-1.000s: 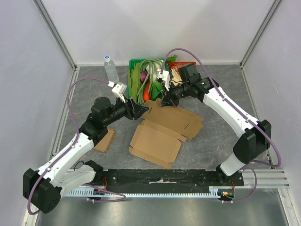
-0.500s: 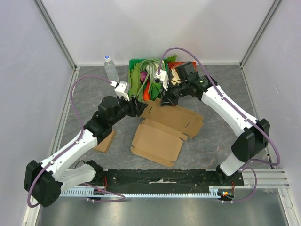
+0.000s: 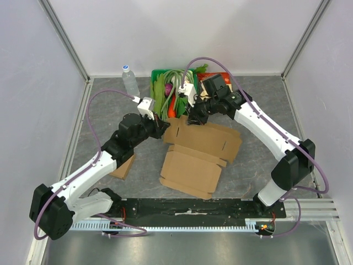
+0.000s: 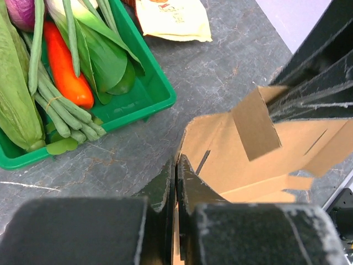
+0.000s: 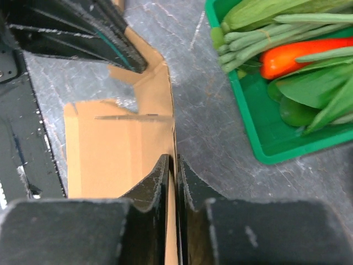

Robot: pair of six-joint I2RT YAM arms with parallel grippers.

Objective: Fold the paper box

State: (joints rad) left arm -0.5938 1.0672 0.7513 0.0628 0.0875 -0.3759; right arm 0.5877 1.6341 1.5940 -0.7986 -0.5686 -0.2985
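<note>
The paper box [image 3: 196,154] lies unfolded as flat brown cardboard in the middle of the table. Its far panel [image 4: 242,165] is raised, with a small flap [image 4: 253,124] standing up. My left gripper [image 3: 164,128] is at the box's far-left corner, shut on the thin cardboard edge [image 4: 176,165]. My right gripper [image 3: 192,118] is at the far edge, and its jaws pinch the upright cardboard wall [image 5: 172,163]. The inner face of the box [image 5: 110,149] shows to the left of that wall. Each wrist view shows the other gripper's black fingers close by.
A green tray [image 3: 156,74] of vegetables stands just behind both grippers, its rim [image 4: 160,105] near the box. A water bottle [image 3: 130,80] stands at the back left. A snack packet [image 4: 171,19] lies beside the tray. A small cardboard piece [image 3: 124,164] lies under the left arm.
My left gripper has moved forward to the box's far-left corner and shut on its edge. The box has shifted a little to the right. The right gripper has stayed on the far edge.
</note>
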